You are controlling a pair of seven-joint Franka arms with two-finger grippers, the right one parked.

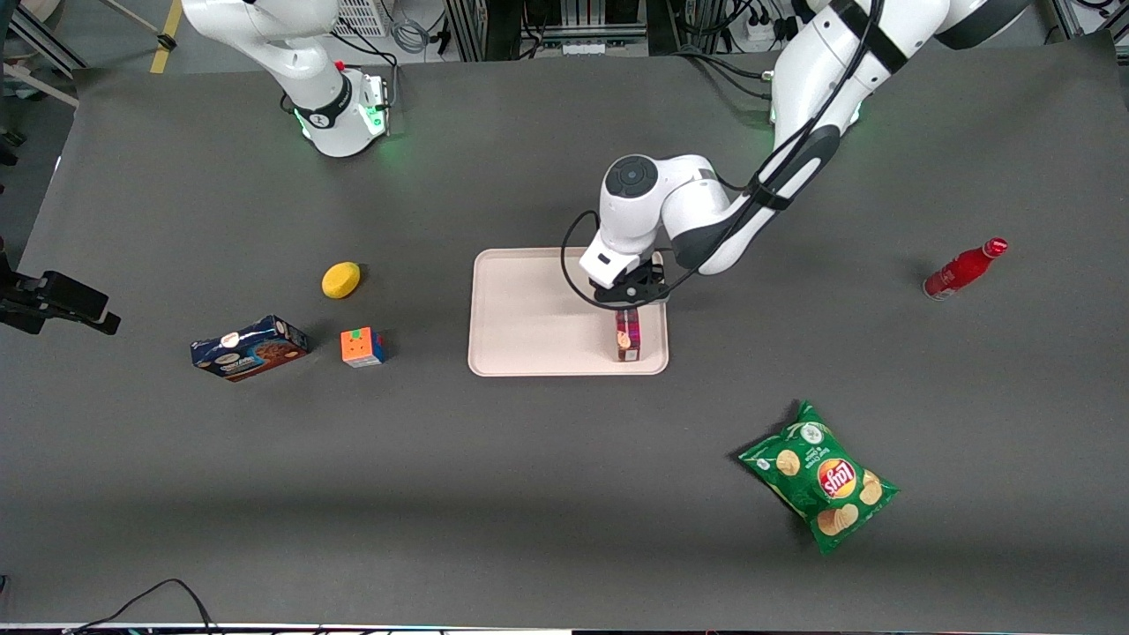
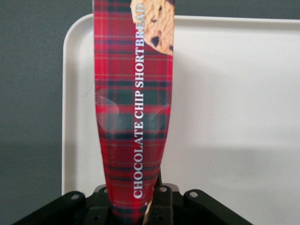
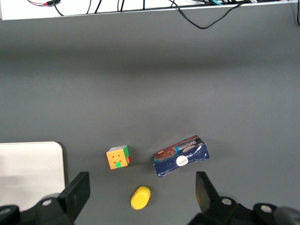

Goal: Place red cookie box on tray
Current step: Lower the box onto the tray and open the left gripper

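Front view: left arm's hand (image 1: 629,298) sits over the large flat pale pinkish-beige rectangular tray (image 1: 520,317), above the tray edge toward the working arm's end of the tabletop. Hand is pinching the slim red tartan cardboard cookie box (image 1: 627,335), which runs from the hand toward the front camera; the box's nearer end is over the tray's inside, close to the near rim. Whether the box rests on the tray or is just above it, cannot tell.

Left wrist view: red tartan box (image 2: 133,112) is clamped between the fingers at its narrow end and extends straight away from the hand, "CHOCOLATE CHIP SHORTBREAD" lettering along it, cookie picture at the end away from the hand. Box wall looks dented inward where it is squeezed. Tray (image 2: 234,117) lies under and beside the box; one rounded tray corner shows, with dark grey tabletop (image 2: 33,117) next to it.

Away from the hand, toward the parked arm's end: small multicoloured puzzle cube (image 1: 362,347), dark blue cookie box (image 1: 250,347) lying on its side, yellow rounded sponge-like object (image 1: 340,280). Toward the working arm's end: red bottle (image 1: 964,268) lying on its side. Nearer the front camera than the hand: green crisp bag (image 1: 818,476).
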